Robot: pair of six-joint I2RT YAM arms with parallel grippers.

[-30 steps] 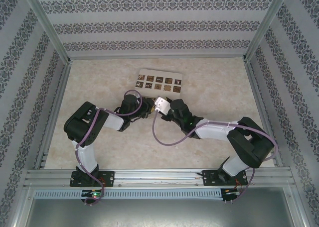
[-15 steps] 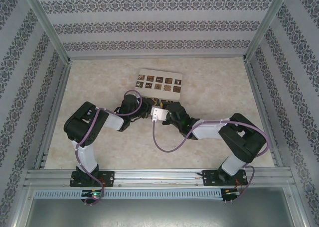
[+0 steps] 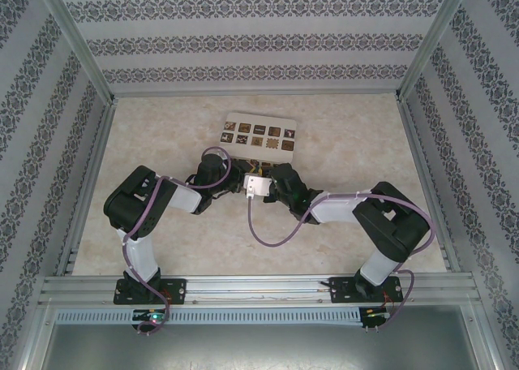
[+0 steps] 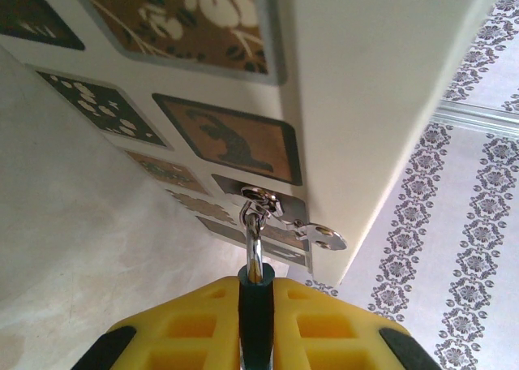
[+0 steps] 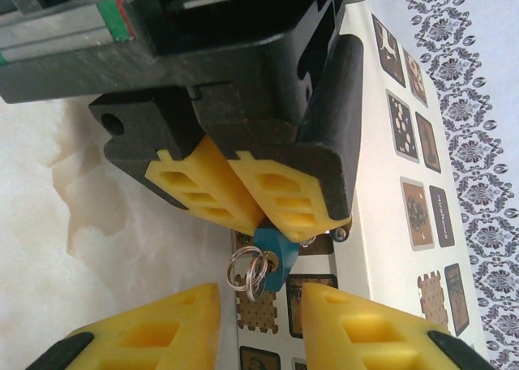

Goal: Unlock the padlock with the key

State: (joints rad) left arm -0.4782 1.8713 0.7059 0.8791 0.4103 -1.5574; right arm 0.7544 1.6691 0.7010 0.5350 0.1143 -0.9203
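L arm [image 3: 150, 216] & R arm [image 3: 357, 212] both bend w/ elbows out to the sides, forearms angled inward so the wrists nearly meet mid-table. L gripper [image 5: 272, 230]: pads pinched tight on the padlock [image 5: 268, 264]. R gripper [image 5: 261, 325] faces it close up, fingers apart w/ a clear gap, gripping nothing.

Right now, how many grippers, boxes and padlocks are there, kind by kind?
Grippers: 2, the left gripper and the right gripper
Boxes: 1, the cream box
Padlocks: 1, the blue padlock
Total: 4
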